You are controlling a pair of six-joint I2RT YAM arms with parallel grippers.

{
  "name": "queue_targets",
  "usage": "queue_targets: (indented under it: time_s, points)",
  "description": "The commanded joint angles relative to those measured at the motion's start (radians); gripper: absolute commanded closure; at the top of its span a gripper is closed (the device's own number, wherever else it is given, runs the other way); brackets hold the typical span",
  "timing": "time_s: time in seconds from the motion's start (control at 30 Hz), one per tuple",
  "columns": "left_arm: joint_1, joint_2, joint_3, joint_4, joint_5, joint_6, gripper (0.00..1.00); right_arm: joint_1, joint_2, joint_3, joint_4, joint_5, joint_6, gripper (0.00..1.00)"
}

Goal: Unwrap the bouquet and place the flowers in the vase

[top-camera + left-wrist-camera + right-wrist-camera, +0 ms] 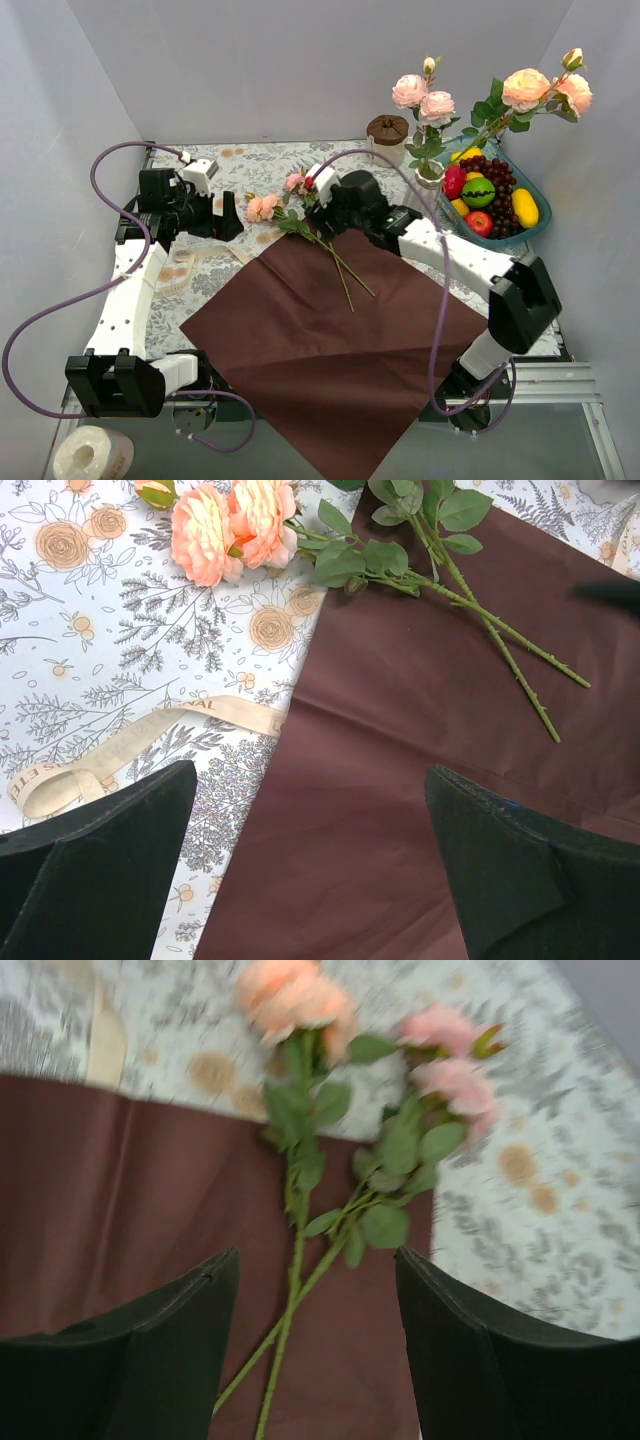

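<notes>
The bouquet is undone: its maroon paper [340, 340] lies flat on the table. Two flowers lie across the paper's far edge, with a peach bloom [263, 207], a pink bloom [295, 182] and thin stems [345, 275]. My right gripper [314, 198] hovers open above them, the stems [290, 1290] showing between its fingers [190, 1330] with nothing gripped. Open and empty, my left gripper [232, 217] hangs over the paper's left edge [300, 780], near the peach blooms [235, 525]. The white vase [430, 178], back right, holds pink and peach roses [425, 100].
The cream ribbon [190, 265] lies loose on the patterned cloth, left of the paper [130, 745]. A cream jar with a brown lid [387, 135] stands behind the vase. A teal basket of plastic fruit [535, 232] sits at far right. A paper roll [92, 455] is bottom left.
</notes>
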Motion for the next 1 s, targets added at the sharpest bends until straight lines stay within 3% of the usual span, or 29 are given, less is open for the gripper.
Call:
queue_targets:
  time_s: [0.0,0.37,0.57,0.97]
  points:
    - [0.002,-0.008,0.039,-0.007,-0.007,0.004,0.02,0.037,0.094,0.057,-0.122,-0.118,-0.058,0.3]
    - [0.002,-0.009,0.027,-0.01,-0.013,0.028,0.02,0.037,0.285,0.092,-0.072,-0.164,-0.044,0.32]
    - [0.0,-0.02,-0.005,0.001,-0.021,0.038,0.02,0.027,0.391,0.192,-0.099,-0.177,-0.03,0.33]
    - [0.002,-0.031,-0.037,0.013,-0.039,0.068,0.02,-0.013,0.483,0.27,-0.081,-0.19,0.031,0.37]
